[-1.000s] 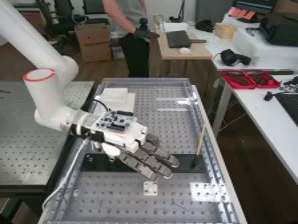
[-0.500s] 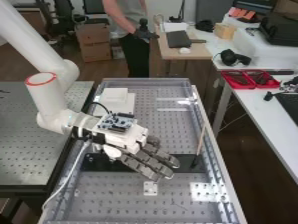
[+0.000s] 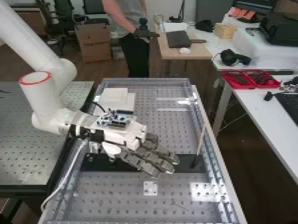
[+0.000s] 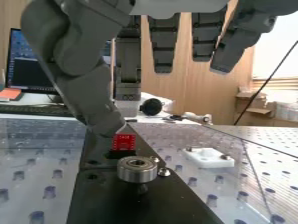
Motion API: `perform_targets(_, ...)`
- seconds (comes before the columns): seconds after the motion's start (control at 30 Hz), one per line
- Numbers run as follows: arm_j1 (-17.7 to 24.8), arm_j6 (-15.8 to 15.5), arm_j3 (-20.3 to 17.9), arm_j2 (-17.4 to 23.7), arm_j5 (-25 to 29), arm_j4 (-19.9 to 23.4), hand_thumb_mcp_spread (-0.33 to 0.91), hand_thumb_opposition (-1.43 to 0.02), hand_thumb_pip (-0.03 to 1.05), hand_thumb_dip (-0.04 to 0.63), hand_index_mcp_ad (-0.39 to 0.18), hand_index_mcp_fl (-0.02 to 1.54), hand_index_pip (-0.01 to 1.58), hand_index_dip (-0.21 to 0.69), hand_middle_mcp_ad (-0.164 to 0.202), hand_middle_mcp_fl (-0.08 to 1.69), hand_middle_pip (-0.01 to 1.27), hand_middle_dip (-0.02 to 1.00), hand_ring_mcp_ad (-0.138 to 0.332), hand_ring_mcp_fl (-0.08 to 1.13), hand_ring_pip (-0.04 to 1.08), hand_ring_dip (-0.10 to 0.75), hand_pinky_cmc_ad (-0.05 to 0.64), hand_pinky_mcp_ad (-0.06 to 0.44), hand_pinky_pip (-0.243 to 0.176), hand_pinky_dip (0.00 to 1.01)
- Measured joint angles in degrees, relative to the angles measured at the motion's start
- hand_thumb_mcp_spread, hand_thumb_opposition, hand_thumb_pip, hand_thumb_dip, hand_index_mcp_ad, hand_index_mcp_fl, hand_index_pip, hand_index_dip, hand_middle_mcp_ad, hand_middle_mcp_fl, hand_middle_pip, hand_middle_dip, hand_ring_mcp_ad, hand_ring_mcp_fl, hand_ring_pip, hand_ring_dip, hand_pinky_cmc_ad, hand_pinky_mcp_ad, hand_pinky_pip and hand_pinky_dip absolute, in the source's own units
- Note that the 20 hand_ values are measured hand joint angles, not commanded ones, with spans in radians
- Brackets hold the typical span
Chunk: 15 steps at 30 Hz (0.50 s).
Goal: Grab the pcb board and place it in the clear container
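In the high view we see the hand (image 3: 130,136) above the perforated bench (image 3: 100,200), with its fingers straight and close together, side by side, and they reach over the black strip (image 4: 100,195). In the wrist view the thumb (image 4: 80,65) hangs down, and its tip is close to the red PCB board (image 4: 124,142). This board is upright on the strip, below the fingers (image 4: 163,45); we cannot tell whether the thumb tip is touching it. Nearer to the wrist camera than the board, we find a round metal bearing (image 4: 137,170), also on the strip. The white block (image 4: 209,157) is on the bench beside the strip, on the side of the fingers that is away from the thumb. Past the fingertips we see a thin stick (image 3: 201,140), and beside the hand's back a white box (image 3: 114,96).
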Motion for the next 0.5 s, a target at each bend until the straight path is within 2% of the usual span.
perform_targets(0.3, -1.3, -3.7, -0.1, -0.1, -5.7, 0.9, 0.48, -0.83, 0.75, 0.253, -0.049, 0.01, 1.56, 0.073, 0.084, 0.1, 0.13, 0.17, 0.215, 0.0, 0.1, 0.016, 0.29, 0.18, -0.094, 0.49)
perform_targets(0.5, -2.4, -4.5, -0.1, -0.4, -8.8, 1.1, 0.48, -0.83, 0.75, 0.253, -0.049, 0.01, 1.56, 0.073, 0.072, 0.1, 0.13, 0.17, 0.213, 0.0, 0.09, 0.024, 0.29, 0.18, -0.091, 0.52)
